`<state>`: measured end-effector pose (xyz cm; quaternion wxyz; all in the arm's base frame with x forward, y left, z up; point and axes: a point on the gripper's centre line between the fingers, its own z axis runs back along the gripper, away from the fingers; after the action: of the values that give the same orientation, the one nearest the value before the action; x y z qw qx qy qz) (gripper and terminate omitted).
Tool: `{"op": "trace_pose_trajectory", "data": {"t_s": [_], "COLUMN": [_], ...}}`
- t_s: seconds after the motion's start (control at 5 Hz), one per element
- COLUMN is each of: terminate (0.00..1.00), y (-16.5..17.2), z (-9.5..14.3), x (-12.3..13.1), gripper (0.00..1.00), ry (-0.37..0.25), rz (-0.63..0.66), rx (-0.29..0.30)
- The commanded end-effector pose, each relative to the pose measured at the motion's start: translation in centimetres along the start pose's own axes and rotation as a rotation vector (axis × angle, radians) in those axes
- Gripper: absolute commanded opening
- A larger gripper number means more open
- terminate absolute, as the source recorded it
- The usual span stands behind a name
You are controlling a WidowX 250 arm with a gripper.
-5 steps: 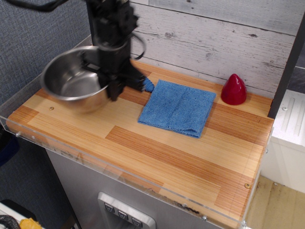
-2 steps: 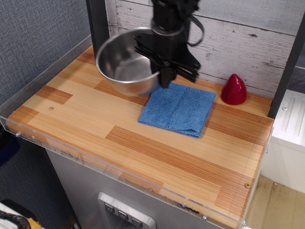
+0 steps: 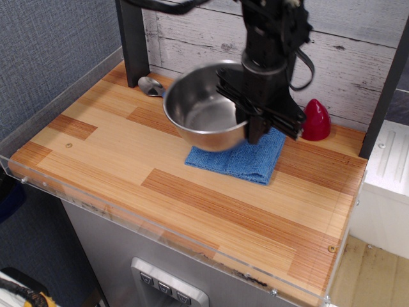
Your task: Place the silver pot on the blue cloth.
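The silver pot point(image 3: 203, 107) is a shiny round steel bowl held in the air above the blue cloth point(image 3: 250, 161). It hides the cloth's left and back part. My black gripper point(image 3: 254, 125) is shut on the pot's right rim and comes down from above. The blue cloth lies flat on the wooden table; only its front and right part show below the pot.
A red cone-shaped thing point(image 3: 317, 118) stands at the back right near the wall. A metal spoon bowl point(image 3: 149, 85) peeks out at the back left behind the pot. A black post point(image 3: 133, 39) stands at the back left. The wooden table point(image 3: 115, 150) has a clear plastic rim.
My gripper has carried the pot to the right, from the table's left side to above the cloth. The spoon behind it has come into view.
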<state>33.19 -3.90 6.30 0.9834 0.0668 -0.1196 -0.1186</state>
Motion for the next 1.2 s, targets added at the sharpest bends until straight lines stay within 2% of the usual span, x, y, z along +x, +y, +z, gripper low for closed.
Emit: {"op": "trace_pose_trajectory", "data": {"t_s": [0.0,0.2,0.4,0.8,1.0], "terminate": [0.00,0.00,0.00,0.00,0.00], "y": [-1.82,-2.08,-1.73,-1.77,-1.38], "z": [-0.16,-0.89,-1.00,-0.96,-0.19], "x": [1.63,1.66,1.17,1.15,1.24], "gripper": [0.00,0.00,1.00,1.00,1.00], "ry": [-0.029,0.000,0.037,0.065,0.052], "rz": [-0.064,-0.078,-0.012,-0.021,-0.014], "rx": [-0.013,-0.022,0.020,0.035,0.035]}}
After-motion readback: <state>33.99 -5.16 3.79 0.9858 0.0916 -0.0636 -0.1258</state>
